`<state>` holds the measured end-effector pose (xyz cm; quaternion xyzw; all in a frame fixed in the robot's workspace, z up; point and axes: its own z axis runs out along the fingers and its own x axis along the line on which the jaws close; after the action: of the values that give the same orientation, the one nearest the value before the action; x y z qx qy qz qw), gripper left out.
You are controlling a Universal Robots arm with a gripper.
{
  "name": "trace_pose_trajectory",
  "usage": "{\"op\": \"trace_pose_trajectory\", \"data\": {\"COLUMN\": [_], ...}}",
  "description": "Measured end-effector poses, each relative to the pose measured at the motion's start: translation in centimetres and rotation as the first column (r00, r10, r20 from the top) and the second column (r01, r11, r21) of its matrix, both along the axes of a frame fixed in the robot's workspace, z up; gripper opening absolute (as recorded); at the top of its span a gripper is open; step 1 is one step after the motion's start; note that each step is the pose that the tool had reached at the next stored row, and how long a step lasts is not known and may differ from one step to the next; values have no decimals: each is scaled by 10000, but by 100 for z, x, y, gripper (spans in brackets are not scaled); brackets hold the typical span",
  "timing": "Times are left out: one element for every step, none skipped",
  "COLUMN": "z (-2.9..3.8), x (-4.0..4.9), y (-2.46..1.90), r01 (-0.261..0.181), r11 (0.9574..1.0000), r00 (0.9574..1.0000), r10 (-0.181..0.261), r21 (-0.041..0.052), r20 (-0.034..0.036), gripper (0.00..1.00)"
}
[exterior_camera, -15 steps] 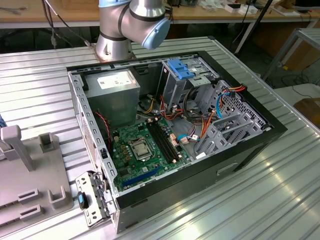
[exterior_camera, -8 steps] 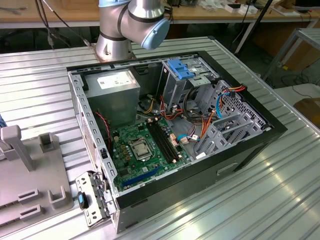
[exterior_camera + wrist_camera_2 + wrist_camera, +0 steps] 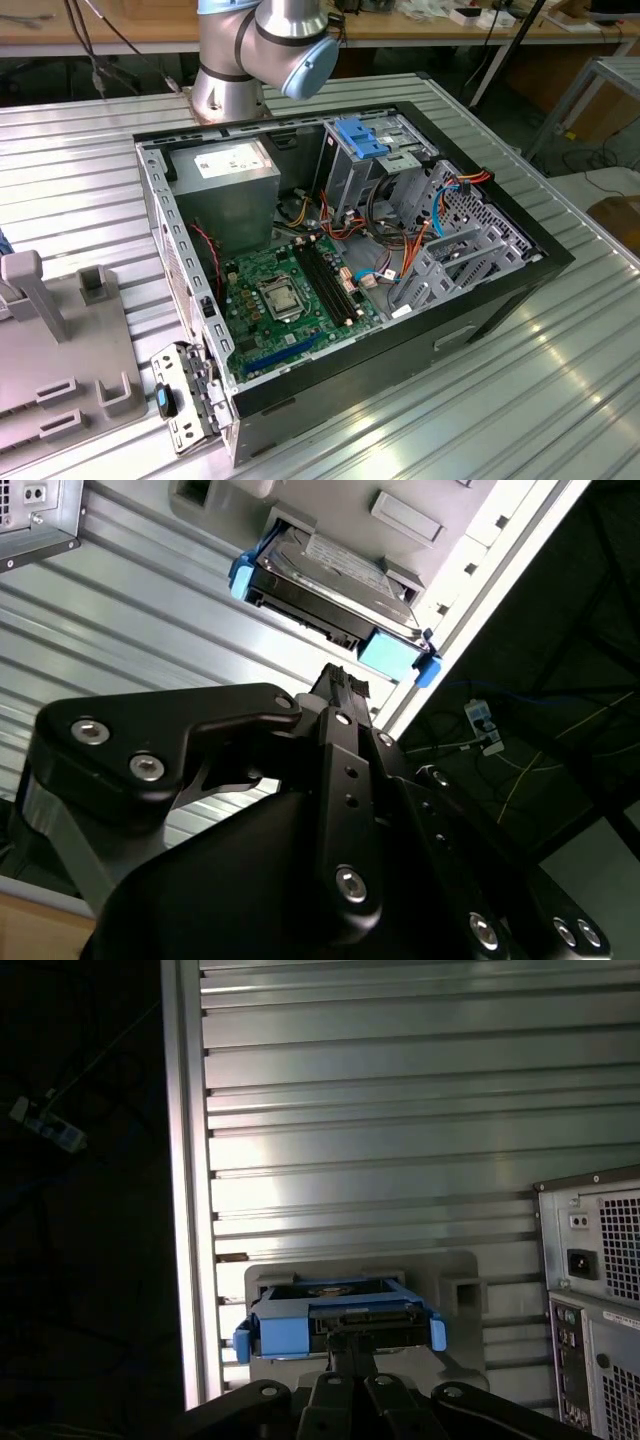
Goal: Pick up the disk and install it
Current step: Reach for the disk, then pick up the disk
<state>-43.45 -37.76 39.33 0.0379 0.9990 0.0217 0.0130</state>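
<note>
A: Closest in the first wrist view is the gripper (image 3: 350, 1352), near the disk (image 3: 340, 1325). The jaws are clenched, with nothing between them.

B: The disk sits in its grey holder (image 3: 430, 1265) by the table (image 3: 350, 1110) edge, apparently unlifted. The computer case (image 3: 600, 1260) stands to its right, so nothing is installed yet.
</note>
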Motion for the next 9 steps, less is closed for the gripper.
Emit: {"op": "trace_pose_trajectory", "data": {"z": [0,0,0,0,0,0,0,0,0], "x": [0,-1,-2,-2,-4,-4,-4,-7,-7], "y": [0,0,0,0,0,0,0,0,0], "r01": [0,0,0,0,0,-2,-12,-203,-343], "r11": [10000,10000,10000,10000,10000,10000,10000,9998,9994], "r00": [10000,10000,10000,10000,10000,10000,10000,9998,9994], "r10": [0,0,0,0,0,2,12,203,343], "r21": [0,0,0,0,0,0,0,0,-1], "r20": [0,1,1,0,0,0,1,0,0], "gripper": [11,11,11,11,11,11,11,11,11]}}
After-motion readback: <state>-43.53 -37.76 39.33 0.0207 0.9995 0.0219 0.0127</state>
